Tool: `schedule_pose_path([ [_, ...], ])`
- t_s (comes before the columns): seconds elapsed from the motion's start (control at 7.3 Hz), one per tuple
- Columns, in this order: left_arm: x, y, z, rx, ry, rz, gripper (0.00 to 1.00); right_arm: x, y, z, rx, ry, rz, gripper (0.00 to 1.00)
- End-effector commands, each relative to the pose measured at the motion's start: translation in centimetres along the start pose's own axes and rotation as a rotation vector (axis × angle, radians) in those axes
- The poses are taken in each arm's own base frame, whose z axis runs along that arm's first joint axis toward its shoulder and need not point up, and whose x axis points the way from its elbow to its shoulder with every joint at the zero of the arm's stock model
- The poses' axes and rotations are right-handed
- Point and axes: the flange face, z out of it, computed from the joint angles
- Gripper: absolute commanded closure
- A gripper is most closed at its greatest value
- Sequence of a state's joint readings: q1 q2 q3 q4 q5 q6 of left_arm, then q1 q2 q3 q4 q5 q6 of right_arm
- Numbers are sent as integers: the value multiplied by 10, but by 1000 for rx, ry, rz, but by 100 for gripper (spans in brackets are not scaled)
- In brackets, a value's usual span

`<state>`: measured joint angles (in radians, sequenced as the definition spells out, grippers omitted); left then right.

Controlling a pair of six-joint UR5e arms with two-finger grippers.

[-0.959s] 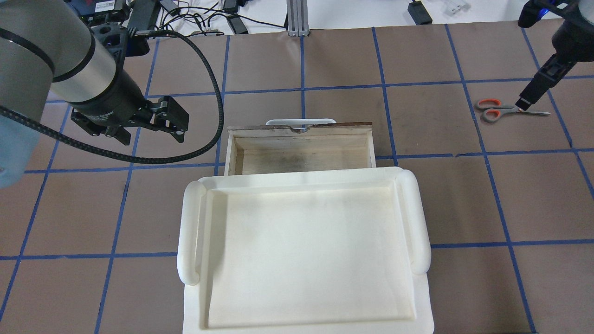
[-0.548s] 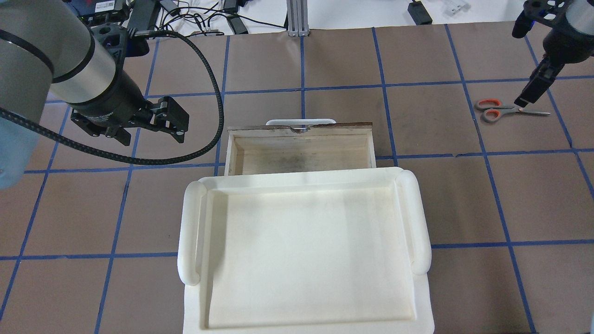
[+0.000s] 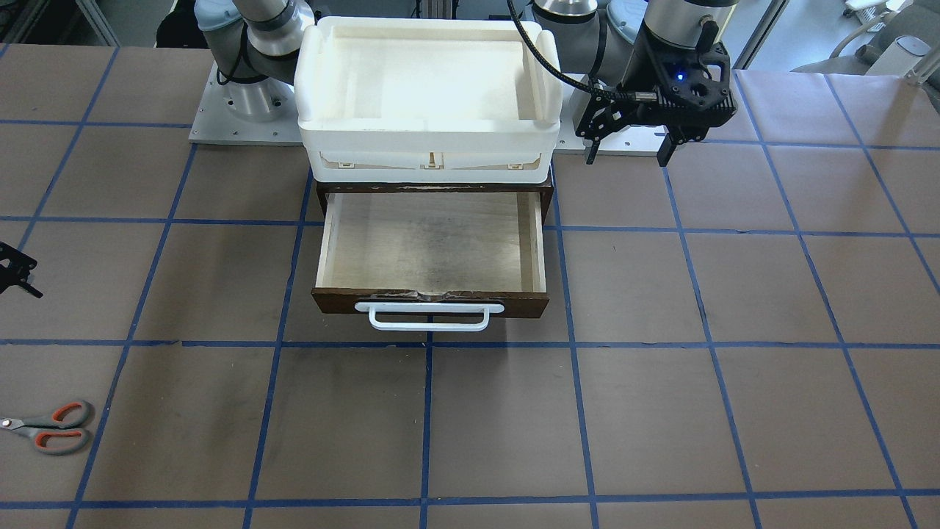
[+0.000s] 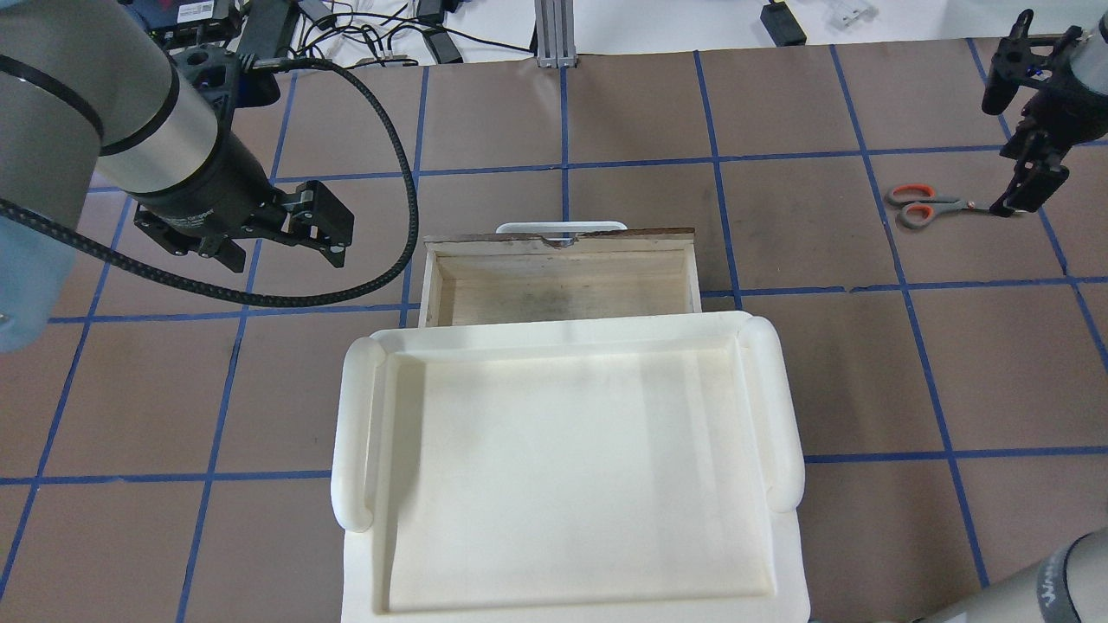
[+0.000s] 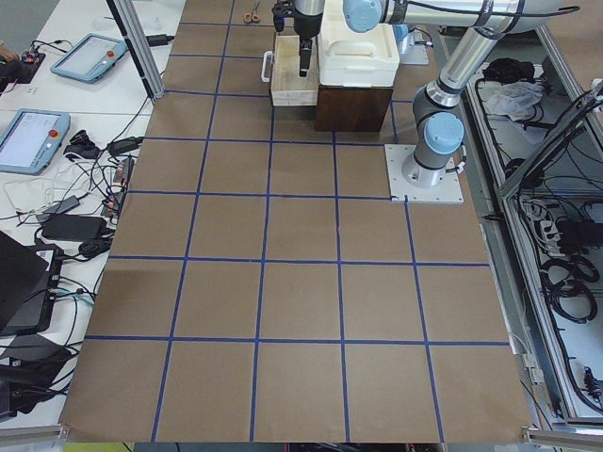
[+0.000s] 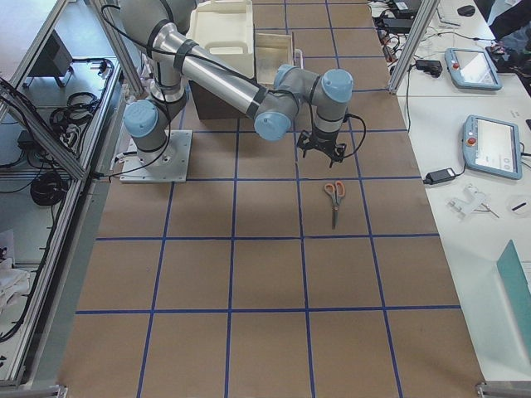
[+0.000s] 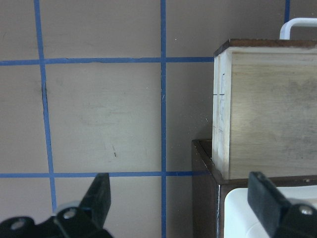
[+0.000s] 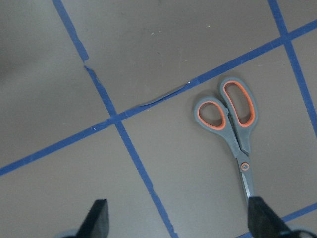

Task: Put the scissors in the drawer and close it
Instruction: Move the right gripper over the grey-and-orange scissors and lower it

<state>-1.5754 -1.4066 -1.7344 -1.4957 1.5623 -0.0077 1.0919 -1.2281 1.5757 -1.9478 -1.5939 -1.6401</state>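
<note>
Brown paper with a blue tape grid covered the table, and on its left side the left gripper (image 4: pixel 286 251) hung where it had been a second before, jaws spread and empty, just beside the drawer's left wall.

In the middle, the drawer (image 4: pixel 563 298) was pulled out, its pale plywood floor bare. The white tub (image 4: pixel 563 333) sat on the cabinet above it. Neither had moved.

Further right, well apart from the drawer, the scissors (image 4: pixel 922 206) lay flat on the paper in the same spot as before, handles toward the drawer and blades pointing away.

At the far right came the one real change. The right gripper (image 8: pixel 177 208), which a second earlier had stood low over the blades near the pivot, had shifted outward toward the blade tips, and seemingly turned as well. Its wrist camera showed the fingers wide apart with nothing between them and the scissors off to one side, the blade tip close to one finger.

That suggested the arm was re-aligning for a pick, not yet grasping. No step of the task was done: the scissors awaited pickup and the drawer had yet to be shut.
</note>
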Motion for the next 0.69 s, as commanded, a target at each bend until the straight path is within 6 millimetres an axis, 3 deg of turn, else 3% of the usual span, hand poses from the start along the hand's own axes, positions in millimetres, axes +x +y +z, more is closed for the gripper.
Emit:
schedule_pose_path([
  [0.0, 0, 0, 0, 0, -1, 0, 0, 27, 13, 34, -11, 64, -142, 0],
  [0.55, 0, 0, -1, 3, -1, 0, 0, 48, 10, 92, 24, 52, -255, 1],
])
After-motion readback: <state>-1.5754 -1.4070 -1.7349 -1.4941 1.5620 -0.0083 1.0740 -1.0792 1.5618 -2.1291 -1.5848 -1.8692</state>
